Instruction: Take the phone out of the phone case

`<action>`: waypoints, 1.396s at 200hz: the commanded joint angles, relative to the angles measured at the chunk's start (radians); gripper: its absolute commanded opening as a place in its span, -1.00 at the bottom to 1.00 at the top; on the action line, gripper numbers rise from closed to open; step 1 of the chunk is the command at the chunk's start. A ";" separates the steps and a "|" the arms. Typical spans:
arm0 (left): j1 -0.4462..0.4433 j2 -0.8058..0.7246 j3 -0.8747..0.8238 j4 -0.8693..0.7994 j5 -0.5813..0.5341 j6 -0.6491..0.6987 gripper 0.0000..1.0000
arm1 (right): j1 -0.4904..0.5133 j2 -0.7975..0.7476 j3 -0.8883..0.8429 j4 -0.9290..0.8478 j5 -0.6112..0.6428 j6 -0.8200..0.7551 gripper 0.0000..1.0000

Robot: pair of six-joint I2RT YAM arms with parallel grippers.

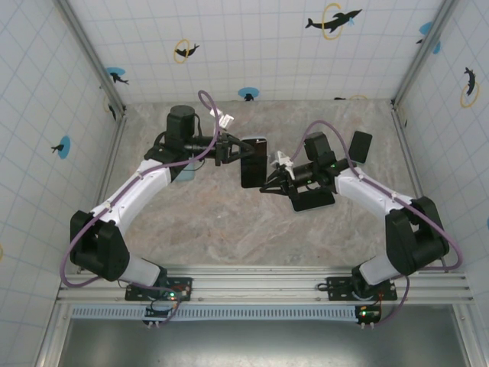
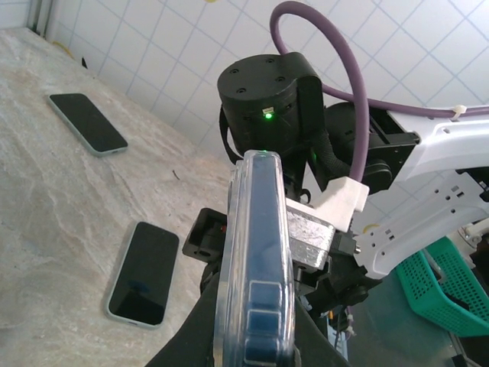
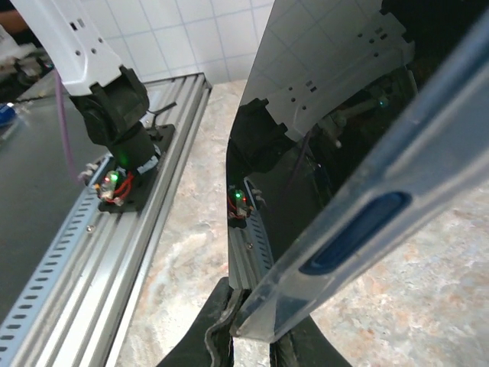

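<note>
The phone (image 1: pixel 254 164) hangs above the middle of the table, held between both arms. Its dark screen (image 3: pixel 306 153) reflects the tiled wall. The clear phone case (image 2: pixel 256 252) wraps its blue edge, and the side buttons show through it. My left gripper (image 1: pixel 231 150) is shut on the cased phone's far-left side; in the left wrist view the dark fingers (image 2: pixel 183 340) clamp it edge-on. My right gripper (image 1: pixel 269 182) is shut on the near-right corner, where its fingertips (image 3: pixel 229 344) pinch the case corner (image 3: pixel 263 321).
Two more dark phones lie on the marble table, one under the right arm (image 1: pixel 313 200) and one further back right (image 1: pixel 359 145). The same two phones lie at left in the left wrist view (image 2: pixel 145 271) (image 2: pixel 88 122). A green basket (image 2: pixel 451 290) sits off the table. Tiled walls enclose three sides.
</note>
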 commanded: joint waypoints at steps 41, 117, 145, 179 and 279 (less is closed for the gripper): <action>-0.005 -0.051 -0.012 -0.052 0.072 -0.121 -1.00 | 0.026 -0.100 -0.027 0.299 0.341 -0.024 -0.94; -0.016 -0.054 -0.026 -0.056 0.034 -0.108 -1.00 | 0.030 -0.133 -0.047 0.463 0.229 0.087 -0.95; -0.005 -0.077 -0.022 0.015 -0.001 -0.116 -1.00 | 0.007 -0.117 -0.021 0.320 0.181 0.089 -0.85; -0.002 -0.101 0.007 0.049 -0.004 -0.051 -1.00 | -0.004 -0.132 -0.065 0.197 0.127 0.106 -0.23; 0.034 -0.078 0.026 0.087 0.032 -0.039 -1.00 | 0.008 -0.084 -0.072 0.324 -0.059 0.266 -0.16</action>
